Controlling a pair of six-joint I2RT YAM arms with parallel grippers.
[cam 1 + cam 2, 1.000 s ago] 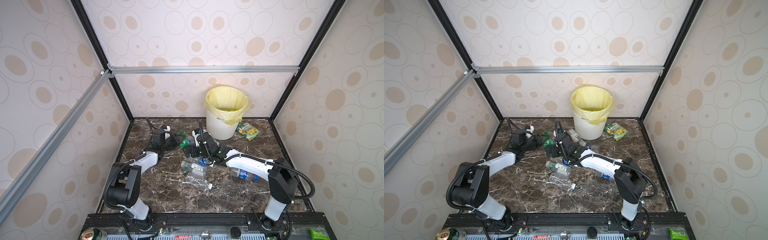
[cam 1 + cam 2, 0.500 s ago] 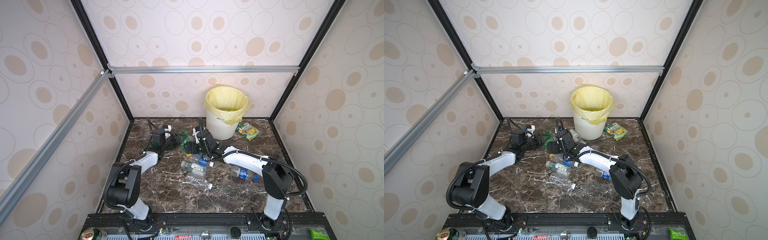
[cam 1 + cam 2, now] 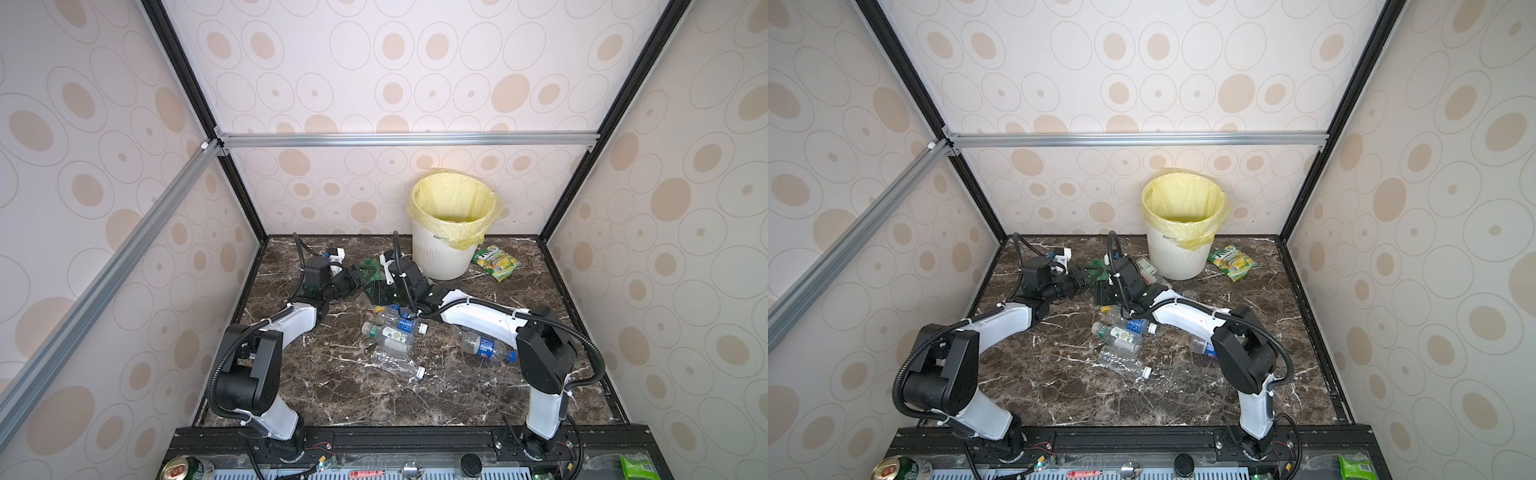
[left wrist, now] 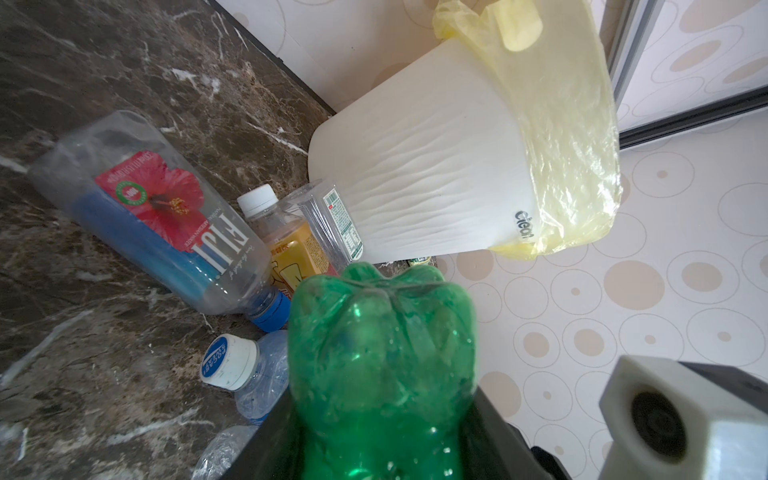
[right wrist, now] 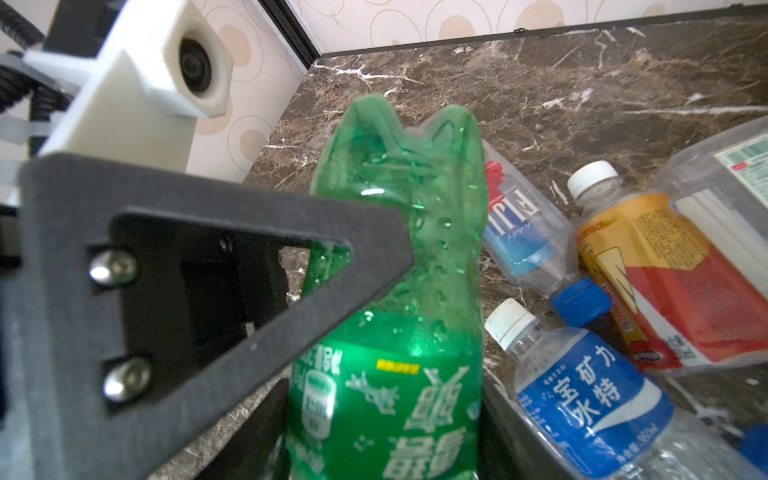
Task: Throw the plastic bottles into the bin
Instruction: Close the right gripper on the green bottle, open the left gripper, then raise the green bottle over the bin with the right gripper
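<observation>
A green plastic bottle (image 4: pixel 382 345) (image 5: pixel 399 257) (image 3: pixel 371 268) hangs well above the floor, left of the bin (image 3: pixel 440 257) (image 3: pixel 1173 257) (image 4: pixel 415 174). My left gripper (image 4: pixel 382 436) (image 3: pixel 357 276) is shut on it, base pointing away. My right gripper (image 5: pixel 386 436) (image 3: pixel 374 291) meets it from the other side, jaws against the bottle's labelled part. Several more bottles lie on the floor: a Fiji bottle (image 4: pixel 158 216), an orange-red one (image 5: pixel 665 282), a blue-labelled one (image 5: pixel 582 399), and clear ones (image 3: pixel 390 332) mid-floor.
A green-yellow snack packet (image 3: pixel 494 262) lies right of the bin. A drink can (image 3: pixel 183 469) and a green packet (image 3: pixel 633 465) sit on the front rail. Patterned walls close in three sides of the marble floor (image 3: pixel 374 399).
My right gripper was already beside the green bottle held by my left gripper, and its jaws have narrowed onto it. The left arm has hardly moved.
</observation>
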